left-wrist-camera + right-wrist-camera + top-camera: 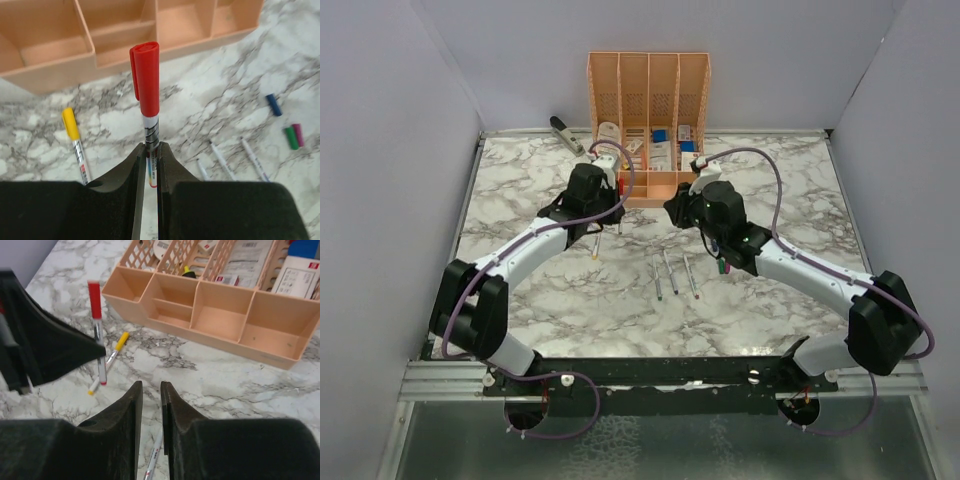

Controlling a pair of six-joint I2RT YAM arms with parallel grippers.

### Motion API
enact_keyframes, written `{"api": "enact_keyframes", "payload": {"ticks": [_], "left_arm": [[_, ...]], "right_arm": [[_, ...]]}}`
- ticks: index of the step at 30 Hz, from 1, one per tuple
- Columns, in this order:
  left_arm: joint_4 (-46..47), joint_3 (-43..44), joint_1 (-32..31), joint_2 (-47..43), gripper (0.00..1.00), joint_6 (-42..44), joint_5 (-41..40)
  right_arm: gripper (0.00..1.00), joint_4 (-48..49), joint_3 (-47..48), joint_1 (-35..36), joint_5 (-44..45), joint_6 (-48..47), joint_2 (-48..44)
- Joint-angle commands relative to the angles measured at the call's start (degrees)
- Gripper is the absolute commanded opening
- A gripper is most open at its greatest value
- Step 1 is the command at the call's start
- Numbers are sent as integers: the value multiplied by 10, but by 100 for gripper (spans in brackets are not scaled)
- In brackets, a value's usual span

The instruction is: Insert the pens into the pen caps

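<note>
The left gripper (150,150) is clamped tight on the barrel of the red-capped pen (151,131). It pinches low down, so the whole upper length sticks out free with the red cap (146,75) seated on the end. To my eye that low grip is there to leave the tip end clear for a cap to be pushed on. The pen hangs above the desk (780,200), just in front of the orange organizer (50,75) at the far edge.

Opposite, the right gripper (151,390) has its fingers parted a narrow slit, with nothing between them. It looks like it is letting go after the capping, though that is my reading.

Just left of the held pen the yellow-capped pen (75,140) lies flat, finished. The three bare pens (223,163) lie side by side about mid-desk, toward the near edge from both grippers. Right of them are the blue cap (273,104), the green cap (291,138) and the magenta cap (298,134), the last two touching.
</note>
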Motion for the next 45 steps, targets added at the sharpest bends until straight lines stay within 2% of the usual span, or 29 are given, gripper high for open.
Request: {"api": "enact_keyframes", "payload": {"ticks": [1,13,26,34,45], "left_arm": [[-117,11,-2,48,0,-6,-18],[-220,107,-2,198,0,9,-40],[-252,147,-2,249,0,-19,-94],[-252,160,-2,255,18,-27,-105],[-253,190,-2,260,27,-24,-119]], "right_arm": [[22,-33,38,1,84,-31,-25],[22,-56,48,1,112,-18,-34],[22,-60,34,1,119,-15,-41],[23,-60,30,1,123,-13,-41],[30,-60,22,1,144,-5,-43]]}}
